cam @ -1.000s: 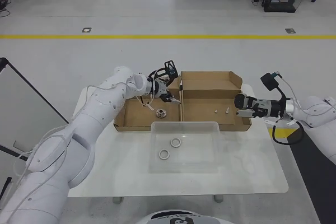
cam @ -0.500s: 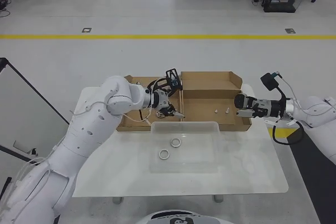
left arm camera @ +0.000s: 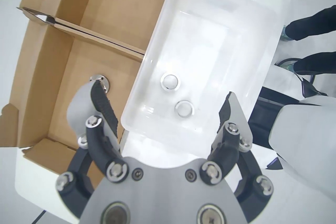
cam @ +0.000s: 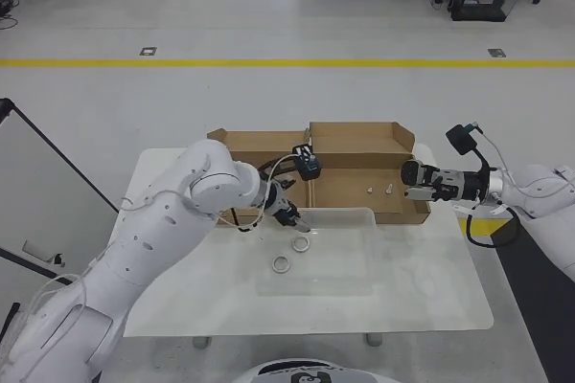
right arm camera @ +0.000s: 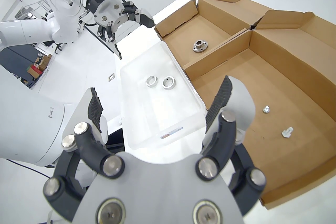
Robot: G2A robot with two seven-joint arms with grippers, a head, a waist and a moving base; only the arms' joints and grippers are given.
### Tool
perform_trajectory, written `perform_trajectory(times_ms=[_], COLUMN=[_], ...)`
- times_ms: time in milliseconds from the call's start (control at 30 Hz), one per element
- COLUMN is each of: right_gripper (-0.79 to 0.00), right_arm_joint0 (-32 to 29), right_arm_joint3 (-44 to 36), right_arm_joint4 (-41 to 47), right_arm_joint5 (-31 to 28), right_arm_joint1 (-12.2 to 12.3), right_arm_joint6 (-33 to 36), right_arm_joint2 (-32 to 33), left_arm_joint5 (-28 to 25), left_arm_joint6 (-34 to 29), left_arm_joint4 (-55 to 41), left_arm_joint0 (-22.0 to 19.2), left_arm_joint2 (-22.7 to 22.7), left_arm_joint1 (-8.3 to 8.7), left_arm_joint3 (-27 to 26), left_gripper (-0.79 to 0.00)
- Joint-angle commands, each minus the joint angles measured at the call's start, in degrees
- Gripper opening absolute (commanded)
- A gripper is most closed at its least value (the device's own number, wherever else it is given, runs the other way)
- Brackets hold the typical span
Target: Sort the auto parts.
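Observation:
Two metal rings [cam: 301,243] [cam: 281,263] lie in the clear plastic tray [cam: 364,215]. My left gripper [cam: 295,218] hangs open and empty over the tray's left end, by the box wall; its wrist view shows the rings [left arm camera: 170,82] [left arm camera: 184,108] between the fingers, and a metal flange [left arm camera: 102,79] in the cardboard box's left compartment, partly behind one finger [left arm camera: 101,101]. Two bolts [cam: 370,190] [cam: 387,188] rest in the right compartment. My right gripper [cam: 417,180] stands open and empty at the box's right end, above its wall [right arm camera: 288,183]. The right wrist view holds the flange [right arm camera: 200,46] and both bolts [right arm camera: 266,109] [right arm camera: 287,132].
The two-compartment cardboard box [cam: 355,144] sits at the table's far side, its flaps standing up. The tray abuts its near wall. Bare white tabletop [cam: 431,287] lies in front of and beside the tray.
My left gripper has swung from above the box's left compartment toward the near side, now over the tray's left end, still open. The right arm has stayed put.

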Motion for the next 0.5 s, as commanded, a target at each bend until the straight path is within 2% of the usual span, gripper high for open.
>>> perform_trajectory(times_ms=[0,267,400,467], right_gripper=[0.0,0.0,0.0,0.0], right_arm_joint0=[0.0,0.0,0.0,0.0], right_arm_joint3=[0.0,0.0,0.0,0.0], right_arm_joint4=[0.0,0.0,0.0,0.0], right_arm_joint5=[0.0,0.0,0.0,0.0], right_arm_joint1=[0.0,0.0,0.0,0.0], right_arm_joint6=[0.0,0.0,0.0,0.0], right_arm_joint2=[0.0,0.0,0.0,0.0], left_arm_joint5=[1.62,1.51,-3.89,-4.95], left_arm_joint6=[-1.66,-1.3,-1.34,-0.93], left_arm_joint4=[-0.1,-0.14,1.33,2.65], left_arm_joint0=[-0.59,-0.4,0.19,-0.81], left_arm_joint2=[1.34,1.39,3.89,6.4], left_arm_joint1=[-0.25,-0.25,-0.25,-0.31], left_arm_joint3=[-0.2,-0.23,-2.81,-3.63], left_gripper=[0.0,0.0,0.0,0.0])
